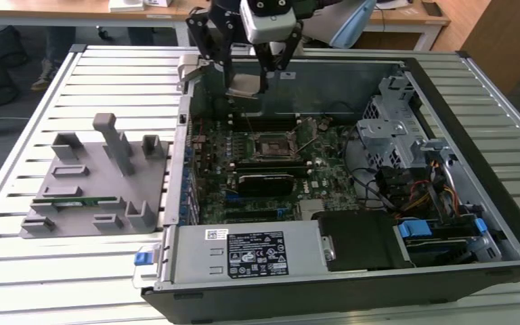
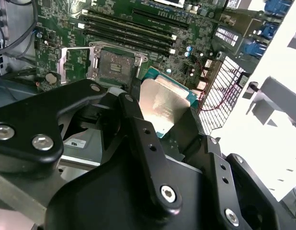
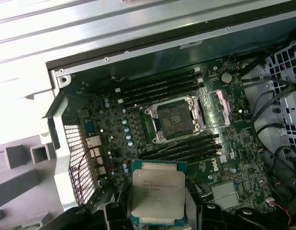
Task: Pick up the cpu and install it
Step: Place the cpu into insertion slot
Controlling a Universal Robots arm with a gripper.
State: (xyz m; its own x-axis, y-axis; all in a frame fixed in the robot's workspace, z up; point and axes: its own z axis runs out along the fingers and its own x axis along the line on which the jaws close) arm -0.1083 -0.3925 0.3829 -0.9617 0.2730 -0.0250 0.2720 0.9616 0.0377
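Note:
The cpu [image 3: 155, 196], a flat square chip with a silvery top and a teal rim, hangs in my gripper [image 1: 246, 87] above the far left part of the open computer case [image 1: 477, 271]. It also shows as a pale square in the exterior view, cpu [image 1: 246, 85], and between the black fingers in the second wrist view, cpu [image 2: 162, 106]. The gripper is shut on it. The open motherboard socket [image 1: 269, 145] lies lower and nearer, its load plate flipped up; both wrist views show the socket [image 3: 176, 118], [image 2: 114, 64] uncovered.
A grey holder fixture [image 1: 93, 183] with a green memory stick [image 1: 75, 201] lies on the slatted table at the exterior view's left. Inside the case are memory slots [image 3: 157, 88], a drive cage [image 1: 395, 122], cables [image 1: 405, 196] and a power supply [image 1: 251, 254].

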